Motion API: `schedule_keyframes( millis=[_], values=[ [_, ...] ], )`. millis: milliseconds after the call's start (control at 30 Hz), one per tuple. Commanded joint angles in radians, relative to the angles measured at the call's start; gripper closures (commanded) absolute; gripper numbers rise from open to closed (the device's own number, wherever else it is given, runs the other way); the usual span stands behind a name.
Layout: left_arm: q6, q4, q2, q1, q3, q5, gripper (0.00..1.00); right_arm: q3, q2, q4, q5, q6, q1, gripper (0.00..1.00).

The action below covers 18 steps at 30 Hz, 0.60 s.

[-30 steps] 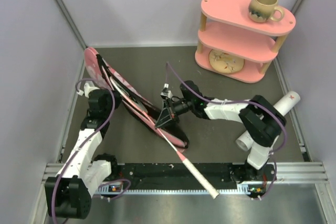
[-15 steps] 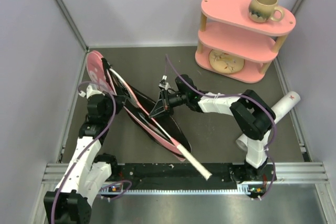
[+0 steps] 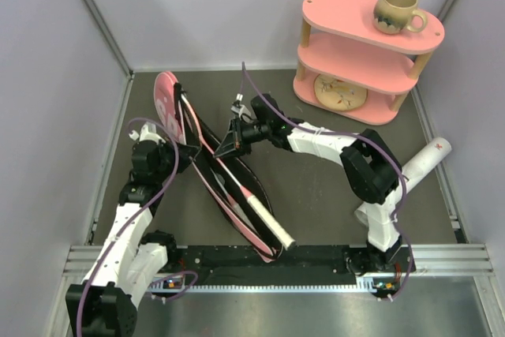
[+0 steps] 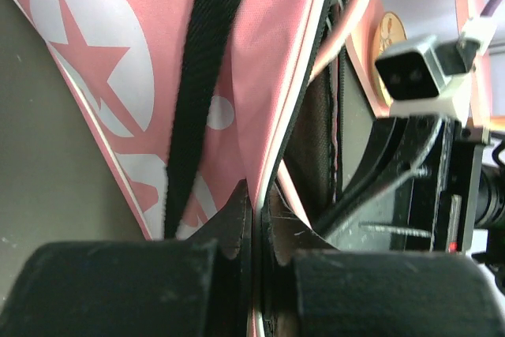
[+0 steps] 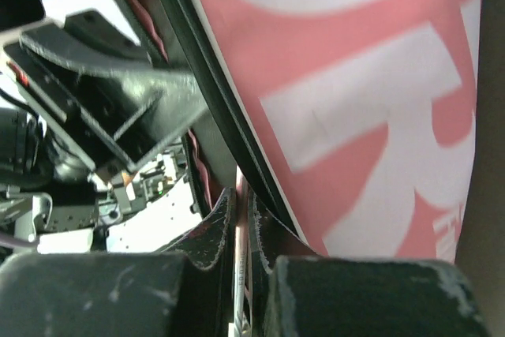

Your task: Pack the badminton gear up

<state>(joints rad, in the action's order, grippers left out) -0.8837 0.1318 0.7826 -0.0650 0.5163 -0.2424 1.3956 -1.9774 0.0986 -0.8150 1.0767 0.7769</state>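
The left arm bends up from its base, and the left gripper (image 3: 184,151) is pinched onto the open edge of the pink racket bag (image 3: 167,100). The right arm stretches far left, with the right gripper (image 3: 223,152) clamped on a racket (image 3: 254,207) lying along the bag's opening. The white tube (image 3: 426,159) lies well to the right of the bag.

light: bright, even | shadows: soft, faint | top view: sharp | wrist views: foreground blurred — background overexposed
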Motion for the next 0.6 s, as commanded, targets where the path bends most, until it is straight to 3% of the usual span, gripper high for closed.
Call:
schedule_keyframes(
  millis=[0,233,367,567],
  values=[
    [0.011,-0.034,-0.028,-0.007,0.054,-0.124,1.00,0.132,-0.040,-0.023,0.109,-0.098,-0.014,1.00],
    [-0.024,-0.054,-0.045,-0.007,0.030,-0.176,1.00,0.164,-0.061,-0.025,0.227,-0.216,0.002,1.00],
    [-0.041,-0.055,-0.049,-0.007,0.027,-0.186,1.00,0.168,-0.052,-0.050,0.374,-0.264,0.021,1.00],
    [-0.017,-0.043,-0.051,-0.007,0.031,-0.176,1.00,0.166,-0.012,-0.056,0.380,-0.261,0.033,1.00]
  ],
)
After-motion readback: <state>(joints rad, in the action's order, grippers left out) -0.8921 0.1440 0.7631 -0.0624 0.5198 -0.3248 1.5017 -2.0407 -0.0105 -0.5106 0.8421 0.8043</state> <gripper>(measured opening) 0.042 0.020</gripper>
